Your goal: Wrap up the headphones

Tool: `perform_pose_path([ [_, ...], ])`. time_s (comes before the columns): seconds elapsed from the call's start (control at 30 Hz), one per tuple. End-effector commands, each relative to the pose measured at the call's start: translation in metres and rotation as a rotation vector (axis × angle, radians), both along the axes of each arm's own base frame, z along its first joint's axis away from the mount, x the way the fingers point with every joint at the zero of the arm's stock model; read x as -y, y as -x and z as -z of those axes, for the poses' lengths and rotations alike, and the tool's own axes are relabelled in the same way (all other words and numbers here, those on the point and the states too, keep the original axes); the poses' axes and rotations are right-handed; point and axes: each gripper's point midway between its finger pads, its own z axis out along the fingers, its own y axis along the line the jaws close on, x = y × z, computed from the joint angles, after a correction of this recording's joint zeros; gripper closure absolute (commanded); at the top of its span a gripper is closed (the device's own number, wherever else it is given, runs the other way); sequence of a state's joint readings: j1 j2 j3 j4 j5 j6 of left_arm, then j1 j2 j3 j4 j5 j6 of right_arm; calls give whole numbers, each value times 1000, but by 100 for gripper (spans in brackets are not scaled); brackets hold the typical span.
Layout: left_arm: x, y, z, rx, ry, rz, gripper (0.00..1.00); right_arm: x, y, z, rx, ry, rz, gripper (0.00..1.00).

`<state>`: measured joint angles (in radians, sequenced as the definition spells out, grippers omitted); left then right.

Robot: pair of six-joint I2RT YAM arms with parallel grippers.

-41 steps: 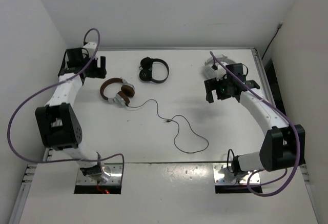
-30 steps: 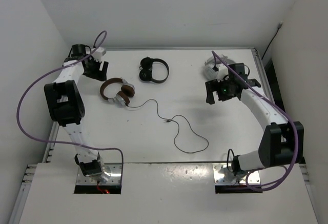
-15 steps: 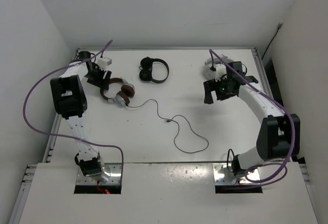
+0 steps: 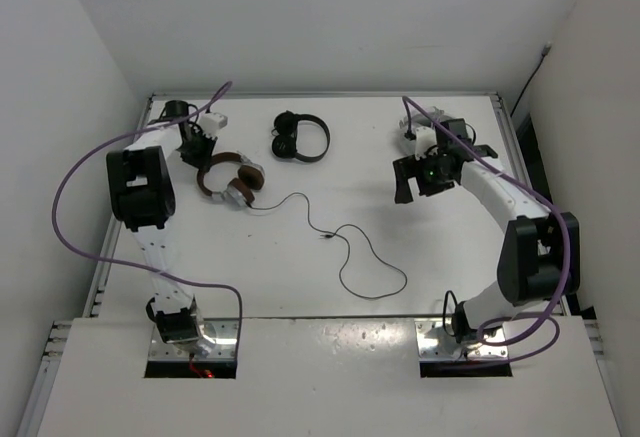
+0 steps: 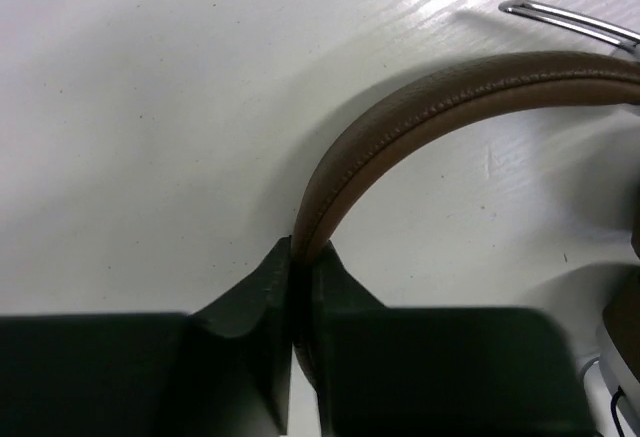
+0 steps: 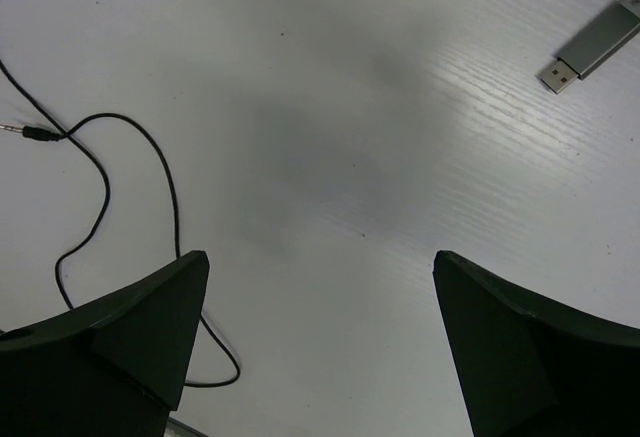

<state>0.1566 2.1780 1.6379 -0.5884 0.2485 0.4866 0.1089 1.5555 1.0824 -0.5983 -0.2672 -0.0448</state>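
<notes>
**Left gripper on headband, right gripper open above table**

The headphones (image 4: 229, 177) lie flat on the table (image 4: 250, 277), with the brown headband (image 5: 440, 107) on their far-left side. The left gripper (image 5: 300, 259) is at that headband, its fingers clamped on the leather edge. The cable (image 4: 345, 242) trails from the headphones' earcups toward the near right in loose loops, not wrapped. Its jack plug (image 6: 35, 133) lies midway along the run. Black headphones (image 4: 300, 137) sit just beyond the headphones, apart from them. The right gripper (image 6: 320, 347) hangs well right of the headphones, its fingers spread wide with nothing between them. A silver USB stick (image 6: 597, 45) lies on the table well apart from the cable.
</notes>
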Motion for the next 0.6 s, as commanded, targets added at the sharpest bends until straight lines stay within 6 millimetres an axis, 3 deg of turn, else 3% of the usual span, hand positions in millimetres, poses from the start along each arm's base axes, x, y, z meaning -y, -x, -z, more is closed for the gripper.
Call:
perform_pose_path([
  [0.0,2,12,10,-32,-11,12,93,-17,-11,-20,46,-78,-41,7],
  [0.07,1,17,8,-36,-20,7,100,-30,-9,-27,59,-117,-70,9],
  [0.17,-1,27,-5,-7,81,-20,100,-50,-5,-43,126,-199,-111,10],
  [0.27,1,36,-26,28,127,-26,100,-81,3,-42,133,-187,-198,12],
  [0.33,11,43,-38,44,192,-29,100,-112,3,-50,148,-188,-280,13],
  [0.37,15,44,-57,87,208,-12,100,-120,1,-49,148,-182,-296,13],
  [0.43,30,54,-74,95,302,-3,100,-140,-6,-51,156,-188,-339,13],
  [0.57,52,69,-125,175,412,44,100,-160,-28,-56,180,-240,-324,14],
])
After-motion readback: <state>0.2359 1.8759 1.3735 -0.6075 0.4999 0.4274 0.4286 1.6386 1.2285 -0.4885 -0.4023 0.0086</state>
